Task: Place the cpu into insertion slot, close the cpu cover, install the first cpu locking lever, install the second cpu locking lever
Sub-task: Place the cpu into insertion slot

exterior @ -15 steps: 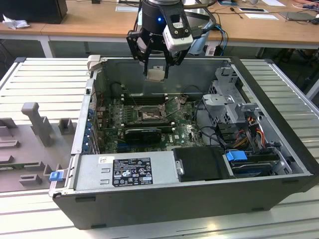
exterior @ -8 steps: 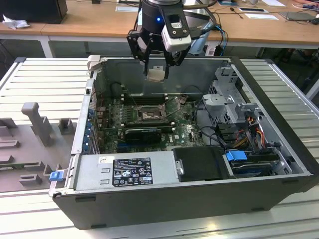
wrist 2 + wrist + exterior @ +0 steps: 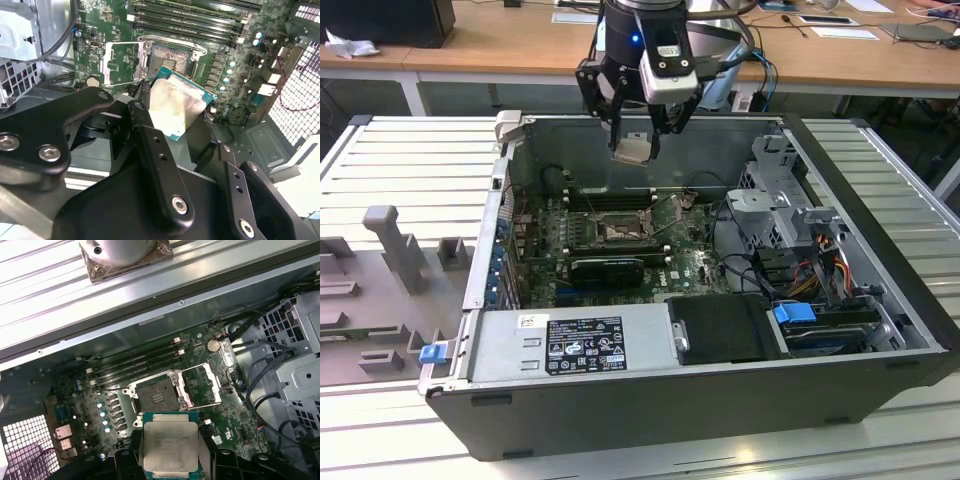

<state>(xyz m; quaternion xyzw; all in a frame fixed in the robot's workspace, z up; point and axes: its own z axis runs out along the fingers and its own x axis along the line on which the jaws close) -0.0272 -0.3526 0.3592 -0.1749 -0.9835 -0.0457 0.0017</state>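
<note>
Gripper (image 3: 638,128) clamped on the cpu (image 3: 632,151), chip pinched btwn its fingertips, held up over the open pc case (image 3: 720,400). Slot (image 3: 156,392) lies below on the board, w/ cover (image 3: 202,385) flipped open beside it.

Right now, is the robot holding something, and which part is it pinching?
Yes. The gripper holds the cpu, with its jaws pinching two opposite side edges and the flat silvery face left uncovered.
</note>
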